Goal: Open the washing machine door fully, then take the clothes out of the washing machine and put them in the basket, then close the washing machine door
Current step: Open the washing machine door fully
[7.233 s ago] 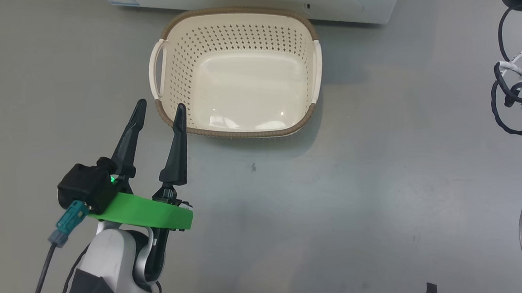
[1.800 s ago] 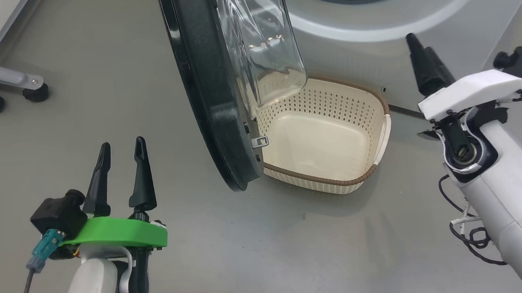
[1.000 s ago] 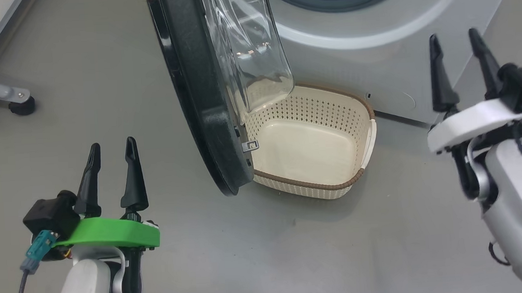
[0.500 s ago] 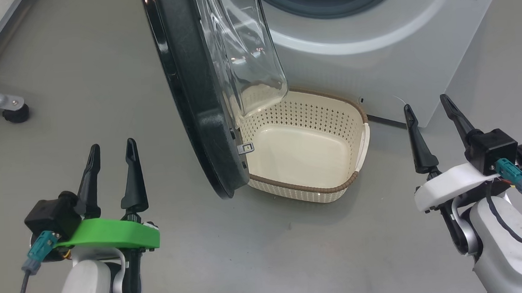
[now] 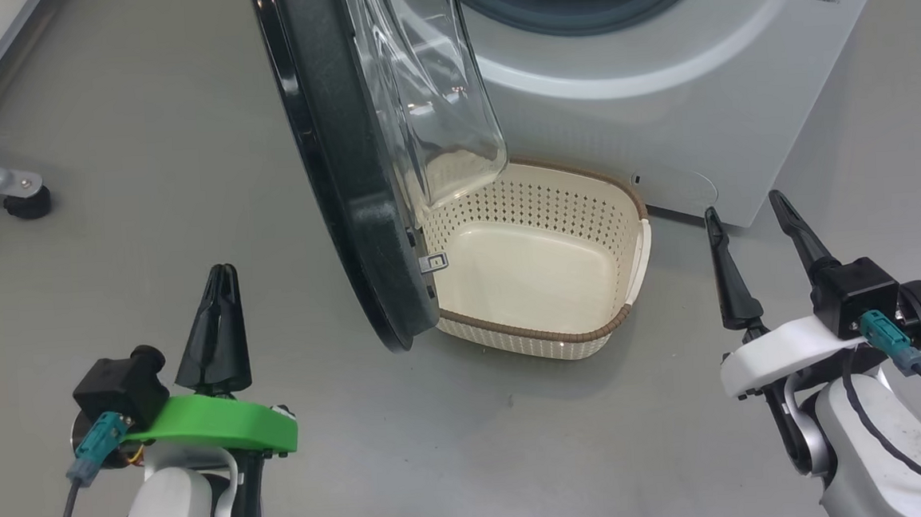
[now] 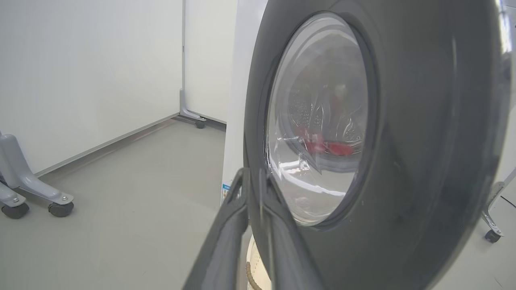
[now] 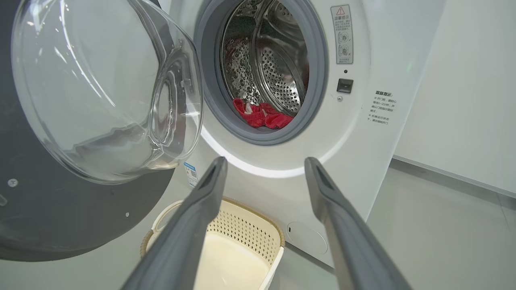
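Left gripper point(image 5: 220, 271) has snapped its fingers together since half a second ago; right gripper point(image 5: 743, 203) has sunk a little, fingers still spread. Neither holds anything. Washing machine door point(image 5: 344, 178) stands part open, edge-on to the head, its glass bowl hanging over the left end of the basket point(image 5: 529, 333). The basket sits empty on the floor, right against the washing machine point(image 5: 658, 94) front and below the drum mouth, probably so the clothes have a short drop. Clothes point(image 7: 262, 116) lie red at the bottom of the drum. In the left wrist view the closed fingers point at the door's black outer rim, likely to act as one blunt pusher and swing it wider. Contact cannot be told.
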### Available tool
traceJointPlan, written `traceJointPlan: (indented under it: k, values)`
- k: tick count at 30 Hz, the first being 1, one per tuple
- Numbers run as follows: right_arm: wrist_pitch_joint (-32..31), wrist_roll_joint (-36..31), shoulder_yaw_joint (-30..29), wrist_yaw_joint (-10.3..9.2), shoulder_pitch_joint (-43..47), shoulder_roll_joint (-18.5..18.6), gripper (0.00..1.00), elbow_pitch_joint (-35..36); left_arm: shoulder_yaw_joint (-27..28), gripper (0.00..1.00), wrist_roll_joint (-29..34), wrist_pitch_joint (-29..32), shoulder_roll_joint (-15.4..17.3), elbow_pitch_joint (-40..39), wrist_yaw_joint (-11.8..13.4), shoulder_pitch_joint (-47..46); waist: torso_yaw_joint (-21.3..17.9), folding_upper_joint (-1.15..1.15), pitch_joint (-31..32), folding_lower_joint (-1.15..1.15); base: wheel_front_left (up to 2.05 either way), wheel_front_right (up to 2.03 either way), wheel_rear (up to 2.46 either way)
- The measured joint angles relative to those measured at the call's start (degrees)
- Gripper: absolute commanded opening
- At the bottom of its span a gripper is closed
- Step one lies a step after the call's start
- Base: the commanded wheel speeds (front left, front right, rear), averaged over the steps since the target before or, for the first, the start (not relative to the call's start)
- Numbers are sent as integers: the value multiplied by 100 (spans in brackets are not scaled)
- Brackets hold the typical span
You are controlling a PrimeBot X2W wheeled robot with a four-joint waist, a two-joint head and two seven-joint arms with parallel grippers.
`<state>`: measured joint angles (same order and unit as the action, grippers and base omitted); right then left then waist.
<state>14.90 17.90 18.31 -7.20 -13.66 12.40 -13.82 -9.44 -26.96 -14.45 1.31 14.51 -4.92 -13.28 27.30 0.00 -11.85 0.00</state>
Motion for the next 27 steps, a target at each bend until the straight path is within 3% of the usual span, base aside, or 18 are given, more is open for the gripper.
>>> traceJointPlan:
  k: [10,17,22,27]
  values:
    - [0,-155,-165,-1,148,-129,100,51,112,0,53,1,0,-580,-1,-52,19,0,-8,0,0,0,0]
    - [0,-312,-243,-1,196,-182,100,96,194,0,119,-30,2,-1997,-54,-650,40,0,-16,0,0,0,0]
    - [0,-389,-281,-1,265,-211,100,108,-380,0,156,-33,8,-2892,-145,-996,36,0,-26,0,0,0,0]
    - [0,-438,-290,-1,269,-298,100,116,-1283,0,179,-33,13,-3260,-194,-1035,17,0,-33,0,0,0,0]
